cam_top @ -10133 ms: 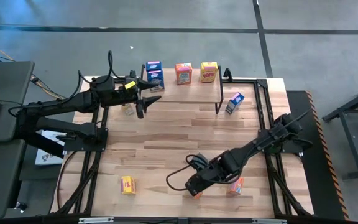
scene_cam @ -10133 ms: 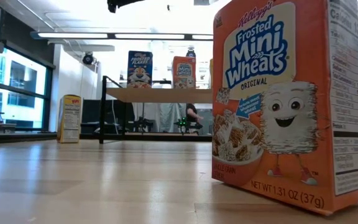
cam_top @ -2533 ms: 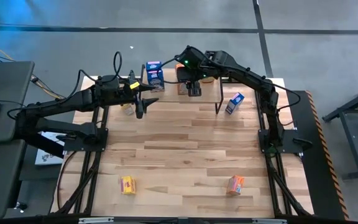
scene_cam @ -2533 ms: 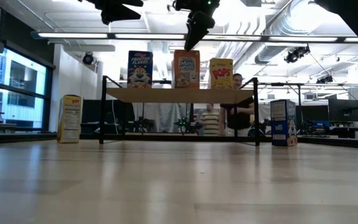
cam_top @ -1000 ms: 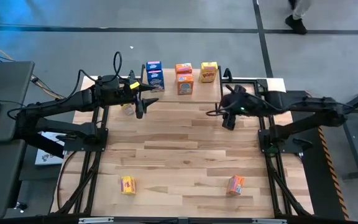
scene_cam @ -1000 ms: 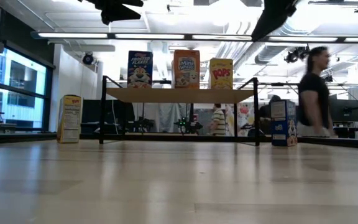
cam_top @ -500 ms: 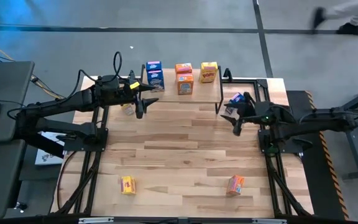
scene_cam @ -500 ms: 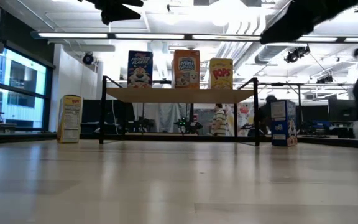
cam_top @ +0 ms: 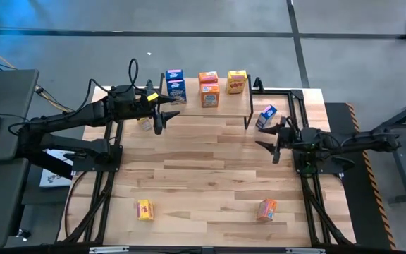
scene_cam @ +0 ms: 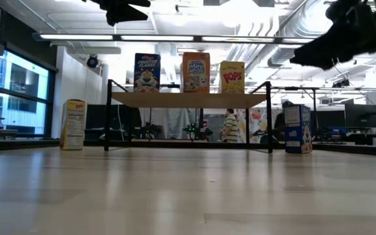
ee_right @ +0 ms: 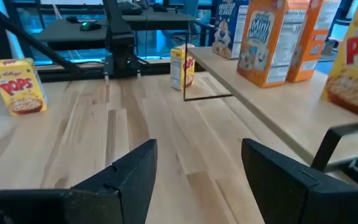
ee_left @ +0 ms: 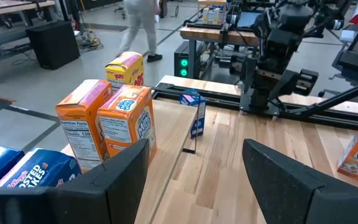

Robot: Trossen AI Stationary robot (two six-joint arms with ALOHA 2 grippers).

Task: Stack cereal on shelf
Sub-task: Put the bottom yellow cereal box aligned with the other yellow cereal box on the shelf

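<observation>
Light wood shelf (cam_top: 224,101), blue, orange, yellow boxes (cam_top: 207,89), seemingly cartoon-printed fronts

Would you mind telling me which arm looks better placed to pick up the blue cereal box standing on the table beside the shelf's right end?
Probably the right. The right gripper hovers open just in front of the blue box, while the left gripper waits at the shelf's opposite end.

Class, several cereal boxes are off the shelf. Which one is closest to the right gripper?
The blue box standing on the table beside the shelf's right legs, just past the right gripper.

Cereal (cam_top: 177,90): 3 blue (cam_top: 266,115), 3 orange (cam_top: 209,95), 3 yellow (cam_top: 237,81). Shelf (cam_top: 225,101): 1.
</observation>
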